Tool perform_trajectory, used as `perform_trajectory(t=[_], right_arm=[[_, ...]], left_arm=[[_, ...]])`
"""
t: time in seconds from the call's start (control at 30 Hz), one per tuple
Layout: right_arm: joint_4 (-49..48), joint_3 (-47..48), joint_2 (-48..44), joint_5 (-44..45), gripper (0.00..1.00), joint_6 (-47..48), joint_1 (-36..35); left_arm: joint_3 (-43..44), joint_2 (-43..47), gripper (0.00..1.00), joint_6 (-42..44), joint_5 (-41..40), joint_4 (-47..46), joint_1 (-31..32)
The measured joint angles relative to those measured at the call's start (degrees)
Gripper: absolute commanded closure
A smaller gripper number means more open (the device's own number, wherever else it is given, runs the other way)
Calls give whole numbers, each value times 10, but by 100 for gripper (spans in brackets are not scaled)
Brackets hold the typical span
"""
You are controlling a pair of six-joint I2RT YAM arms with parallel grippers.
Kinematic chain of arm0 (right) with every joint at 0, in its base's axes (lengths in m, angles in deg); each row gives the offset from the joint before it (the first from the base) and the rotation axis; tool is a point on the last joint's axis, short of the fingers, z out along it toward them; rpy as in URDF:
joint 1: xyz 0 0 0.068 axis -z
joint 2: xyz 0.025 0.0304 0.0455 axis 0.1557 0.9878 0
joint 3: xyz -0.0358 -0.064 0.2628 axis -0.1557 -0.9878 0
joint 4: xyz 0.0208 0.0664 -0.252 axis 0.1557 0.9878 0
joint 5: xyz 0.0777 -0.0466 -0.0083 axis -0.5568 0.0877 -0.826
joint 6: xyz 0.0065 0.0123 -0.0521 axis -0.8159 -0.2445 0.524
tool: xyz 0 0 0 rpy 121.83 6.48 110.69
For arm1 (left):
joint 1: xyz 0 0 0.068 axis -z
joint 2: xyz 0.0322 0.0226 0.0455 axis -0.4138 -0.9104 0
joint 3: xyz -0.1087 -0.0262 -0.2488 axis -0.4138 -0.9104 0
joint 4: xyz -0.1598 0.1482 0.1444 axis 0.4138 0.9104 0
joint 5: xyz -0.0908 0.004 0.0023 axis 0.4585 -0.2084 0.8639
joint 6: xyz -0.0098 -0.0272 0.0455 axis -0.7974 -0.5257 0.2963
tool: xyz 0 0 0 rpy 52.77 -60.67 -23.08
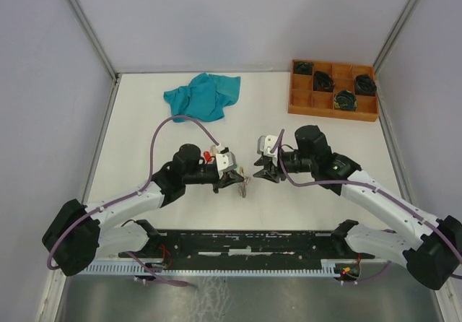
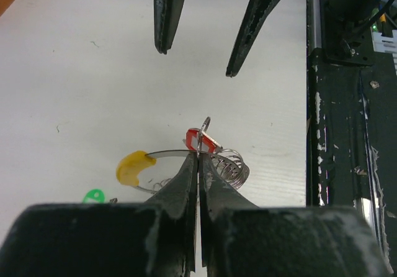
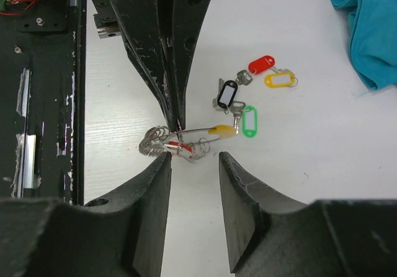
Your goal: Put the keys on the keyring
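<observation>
On the desk, from above: the keyring (image 1: 245,181) is found in the middle of the desk (image 1: 267,112), between the left jaws and the right jaws, which are pointed at each other.
Back of the desk: a blue cloth (image 1: 202,97) and a wooden tray (image 1: 291,91) are set well apart from the ring.
Left wrist, left jaws: pressed together, with the ring's wire pinched at the tips, right by a red tag (image 2: 201,141).
Left wrist, ring: its yellow sleeve (image 2: 133,167) is stretched out to the left; a bunch of small silver rings (image 2: 234,168) is seen on its right.
Left wrist, right jaws: spread wide, with nothing between them, just past the ring.
Right wrist, ring: seen edge-on, its long line laid across the view, just in front of the spread tips.
Right wrist, keys (image 3: 227,94): four are laid loose past the ring, on the cloth side; the green tag (image 3: 249,120) is just beside the yellow sleeve.
Next move, a guess: the ring would likely be taken by the free right jaws, straight from the left jaws.
Room: bare desk is seen around the keys; a black rail (image 3: 43,103) is close on the other side.
</observation>
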Motion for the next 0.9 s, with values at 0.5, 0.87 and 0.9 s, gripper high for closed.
perform_trajectory(t=[0.5,0.87,0.9], right_arm=[[12,-5,58,-27,64,7,1],[12,-5,72,-31,78,11,1],[12,-5,72,-31,79,11,1]], left_arm=[[-37,4,97,-37,-5,-92,0],[-37,4,97,-38,-5,-100,0],[-37,4,97,-38,-5,-100,0]])
